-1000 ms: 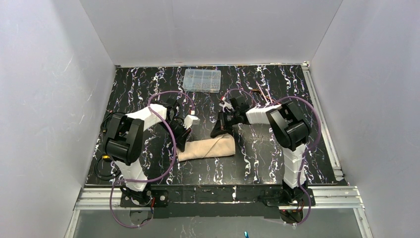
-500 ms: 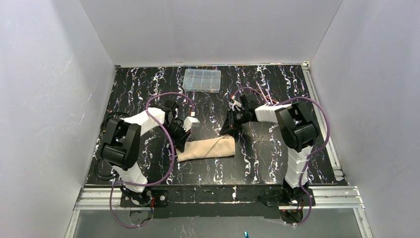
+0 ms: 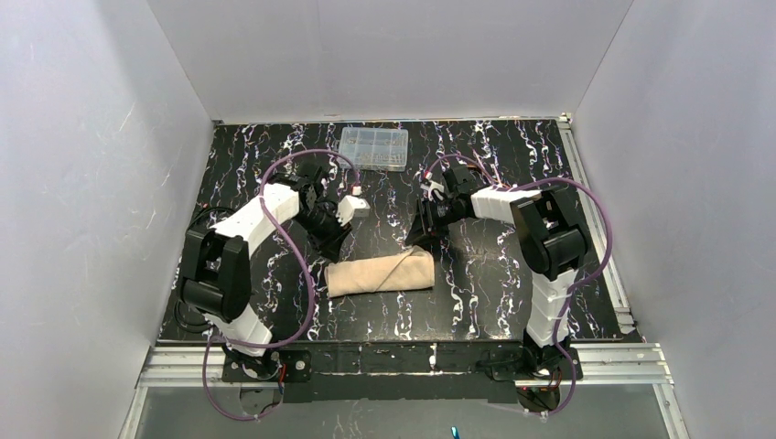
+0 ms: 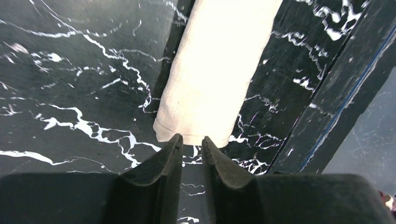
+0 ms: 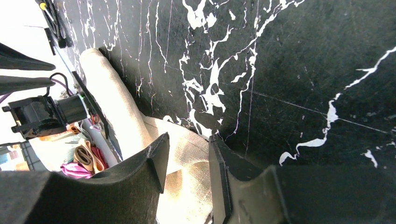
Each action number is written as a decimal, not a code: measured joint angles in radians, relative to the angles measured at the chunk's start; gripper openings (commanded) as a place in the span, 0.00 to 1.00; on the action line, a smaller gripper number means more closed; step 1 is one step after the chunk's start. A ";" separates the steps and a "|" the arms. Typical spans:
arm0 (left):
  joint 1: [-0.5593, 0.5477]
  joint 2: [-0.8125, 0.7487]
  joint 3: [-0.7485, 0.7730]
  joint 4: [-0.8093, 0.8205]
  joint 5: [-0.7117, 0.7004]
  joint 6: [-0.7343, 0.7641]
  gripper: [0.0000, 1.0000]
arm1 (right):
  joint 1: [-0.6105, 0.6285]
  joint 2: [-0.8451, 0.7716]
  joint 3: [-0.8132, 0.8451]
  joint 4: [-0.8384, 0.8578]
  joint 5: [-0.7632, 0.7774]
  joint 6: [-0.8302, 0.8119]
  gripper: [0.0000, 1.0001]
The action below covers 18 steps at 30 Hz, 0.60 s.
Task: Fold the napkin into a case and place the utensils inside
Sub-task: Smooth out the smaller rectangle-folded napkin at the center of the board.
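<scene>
From above, the napkin [image 3: 380, 274] lies on the black marbled tabletop [image 3: 485, 293] as a narrow folded pouch, long side running left to right. The left hand [image 3: 329, 245] hangs just beyond the napkin's left end, and the right hand [image 3: 414, 240] sits above its right end. A clear compartment box [image 3: 373, 148] stands well behind the napkin, near the back wall.

In the left wrist view, the left hand [image 4: 190, 148] has its fingers [image 4: 169, 161] a narrow slit apart with only tabletop [image 4: 70, 70] showing between them. The napkin's [image 4: 219, 70] short end lies just past the fingertips.

In the right wrist view, the right hand [image 5: 187, 161] has its fingers [image 5: 156, 161] clearly apart and gripping nothing. The napkin [image 5: 123, 112] lies beneath the gap and stretches away to the upper left across the tabletop [image 5: 303, 70].
</scene>
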 measured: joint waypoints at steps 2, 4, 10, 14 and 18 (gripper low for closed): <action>-0.004 -0.010 0.027 -0.012 0.015 -0.008 0.33 | 0.000 0.004 0.000 -0.001 -0.010 -0.002 0.42; -0.014 -0.010 0.044 -0.014 0.029 -0.018 0.35 | 0.000 0.008 0.000 0.000 -0.018 -0.003 0.37; -0.081 0.077 0.077 -0.009 0.049 -0.037 0.36 | 0.000 0.027 -0.007 0.005 -0.036 0.005 0.22; -0.122 0.175 0.116 0.012 0.058 -0.044 0.37 | 0.002 0.034 -0.007 0.008 -0.042 0.011 0.12; -0.145 0.218 0.123 0.019 0.064 -0.043 0.35 | 0.004 0.034 -0.008 0.008 -0.037 0.013 0.03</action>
